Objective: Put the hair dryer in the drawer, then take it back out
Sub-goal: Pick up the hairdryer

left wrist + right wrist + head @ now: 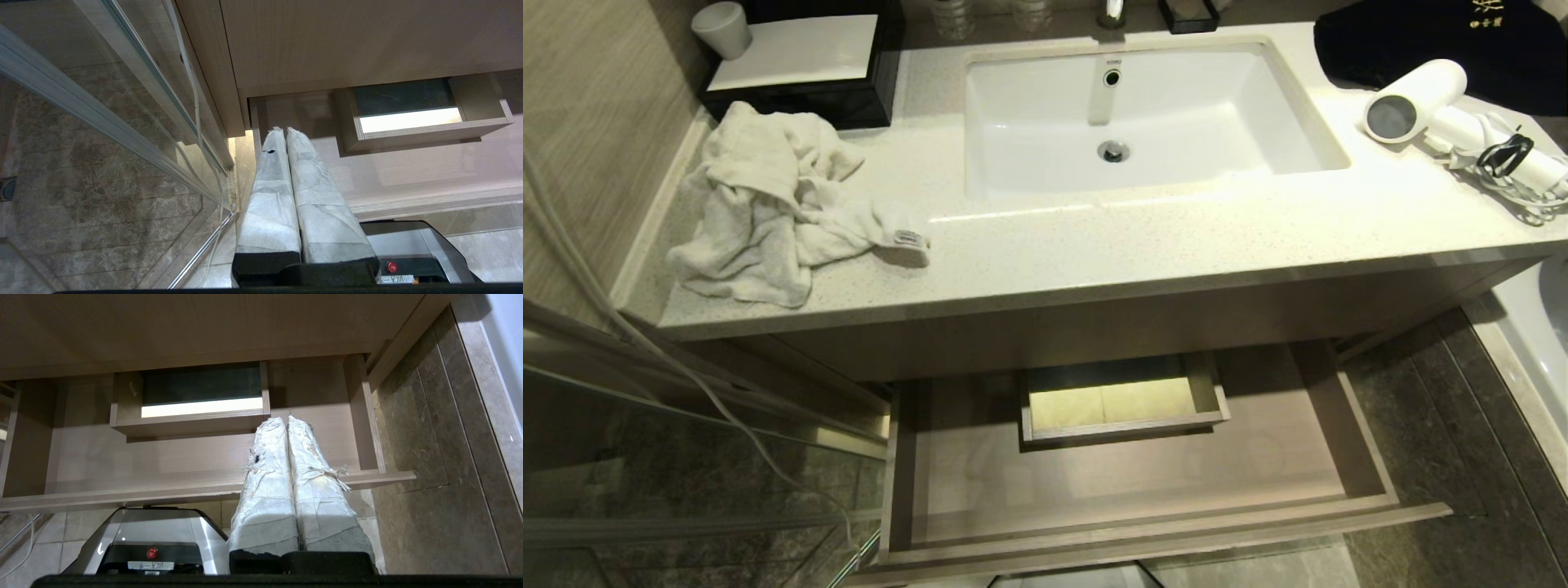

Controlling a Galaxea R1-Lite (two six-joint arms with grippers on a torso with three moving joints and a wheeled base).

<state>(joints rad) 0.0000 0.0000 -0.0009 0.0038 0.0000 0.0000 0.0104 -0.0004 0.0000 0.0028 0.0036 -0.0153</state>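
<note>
Nearest, the drawer (pixel 1143 482) stands pulled out and holds nothing, while the hair dryer (pixel 1429 102) lies on the counter (pixel 1176 237) right of the sink (pixel 1135 114). Both the left gripper (pixel 282 130) and right gripper (pixel 286 420) hang low before the drawer, fingers pressed together and holding nothing. Stowing hasn't begun; I judge the right arm must rise, spread its fingers and grasp the dryer.

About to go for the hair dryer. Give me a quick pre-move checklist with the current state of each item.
1. Drawer pulled open: ok.
2. Drawer floor free for the dryer: ok, nothing lies in it.
3. Hair dryer reachable on the counter, right of the sink: ok.
4. Cord bundled by its tie: ok.
5. Right hand open for a grasp: not ok, shut, low by the drawer.
6. Left hand out of the way: ok, shut, parked low.
</note>
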